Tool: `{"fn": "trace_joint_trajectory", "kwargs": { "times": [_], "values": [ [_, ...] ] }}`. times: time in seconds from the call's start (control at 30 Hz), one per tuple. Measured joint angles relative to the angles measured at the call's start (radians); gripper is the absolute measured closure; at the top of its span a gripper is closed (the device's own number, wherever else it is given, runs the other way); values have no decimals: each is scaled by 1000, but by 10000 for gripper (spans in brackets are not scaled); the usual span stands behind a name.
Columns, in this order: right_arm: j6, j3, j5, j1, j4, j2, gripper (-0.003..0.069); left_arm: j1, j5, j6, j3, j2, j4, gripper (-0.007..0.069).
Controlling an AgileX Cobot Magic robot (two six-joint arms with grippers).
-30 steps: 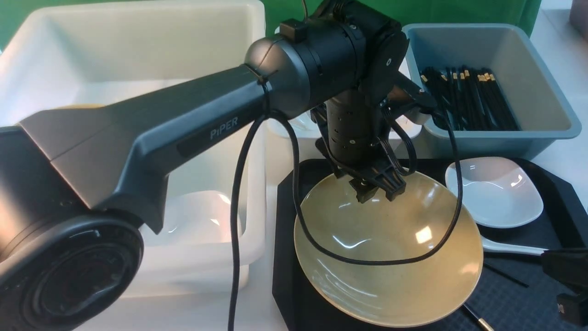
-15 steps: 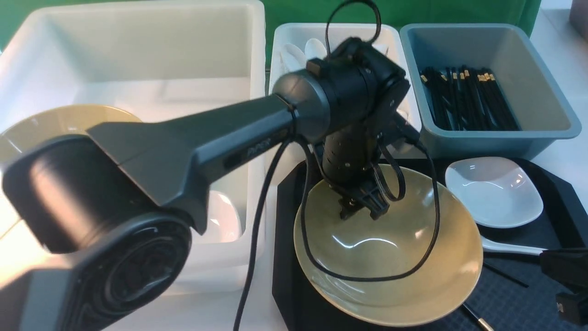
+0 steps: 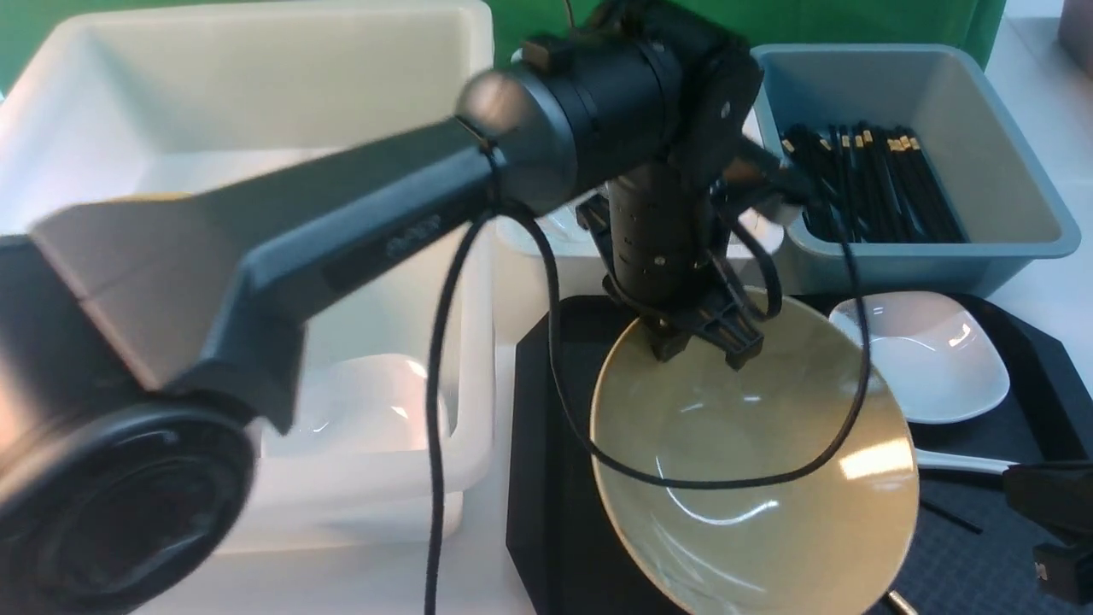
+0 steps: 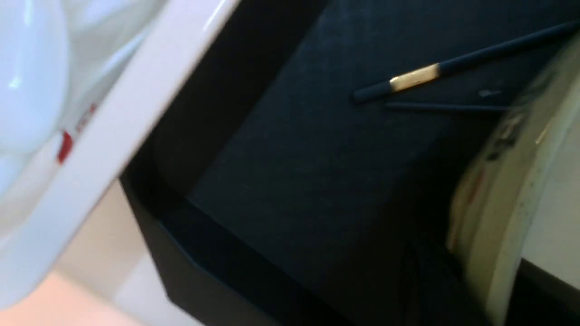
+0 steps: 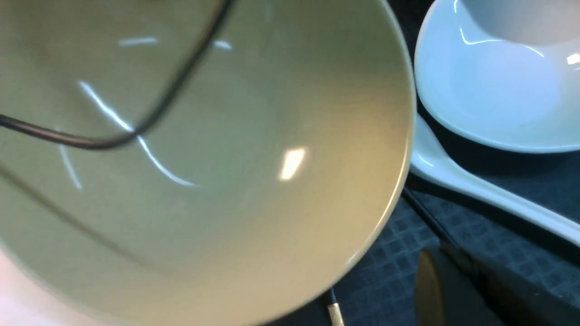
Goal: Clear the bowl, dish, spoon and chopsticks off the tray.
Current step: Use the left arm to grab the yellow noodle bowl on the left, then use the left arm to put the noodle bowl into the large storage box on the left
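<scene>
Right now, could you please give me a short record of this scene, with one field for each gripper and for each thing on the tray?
left gripper: closed on the far rim of the bowl
bowl: tilted, far rim raised, above the tray
right gripper: shut, raised over the tray's right side
dish: on the tray, right of the bowl
spoon: on the tray, on the near side of the dish
chopsticks: on the tray floor, partly under the bowl
</scene>
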Motion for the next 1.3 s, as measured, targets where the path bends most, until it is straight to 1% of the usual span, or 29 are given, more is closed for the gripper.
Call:
{"fn": "trace_joint_trajectory", "kwargs": {
  "times": [0.07,0.17,0.37,0.5,0.57,0.6,0.7,0.77,0.83,0.87,0.93,0.97,1.0,1.07,1.1,1.13,1.17,1.2,1.23,1.3],
  "values": [
    [0,0,0,0,1,0,613,0,-13,-2,2,-52,-13,622],
    [0,0,0,0,2,0,613,1,-38,3,7,-100,4,620],
    [0,0,0,0,2,0,613,1,-65,3,8,-177,-9,620],
    [0,0,0,1,2,0,612,4,-70,3,14,-244,25,621],
    [0,0,0,1,2,0,612,23,-75,5,17,-296,36,621],
    [0,0,0,1,2,0,612,50,-77,5,17,-323,36,621],
    [0,0,0,1,2,0,612,162,-72,-5,17,-407,18,623],
    [0,0,0,1,2,0,612,275,-51,-20,17,-462,2,623],
    [0,0,0,1,2,0,612,409,-25,-27,35,-521,-13,623],
    [0,0,0,1,2,0,612,421,-26,-27,39,-527,-14,623],
    [0,0,0,1,4,0,612,581,-20,-27,124,-611,-18,623],
    [0,0,0,1,5,0,612,593,-21,-27,124,-611,-19,623],
    [0,0,0,1,5,0,612,693,-39,-28,199,-664,-33,623],
    [0,0,0,1,5,0,612,806,-95,-37,316,-728,-53,623],
    [0,0,0,1,6,0,612,893,-149,-55,394,-775,-70,623],
    [0,0,0,1,6,0,612,929,-190,-66,447,-793,-76,623],
    [0,0,-1,1,8,0,612,987,-244,-89,514,-820,-85,623],
    [0,0,-1,1,9,0,612,999,-256,-93,514,-825,-87,623],
    [0,0,-4,1,14,0,612,1084,-335,-131,615,-853,-104,623],
    [0,0,-7,1,17,0,612,1160,-423,-154,723,-862,-127,623]
  ]
}}
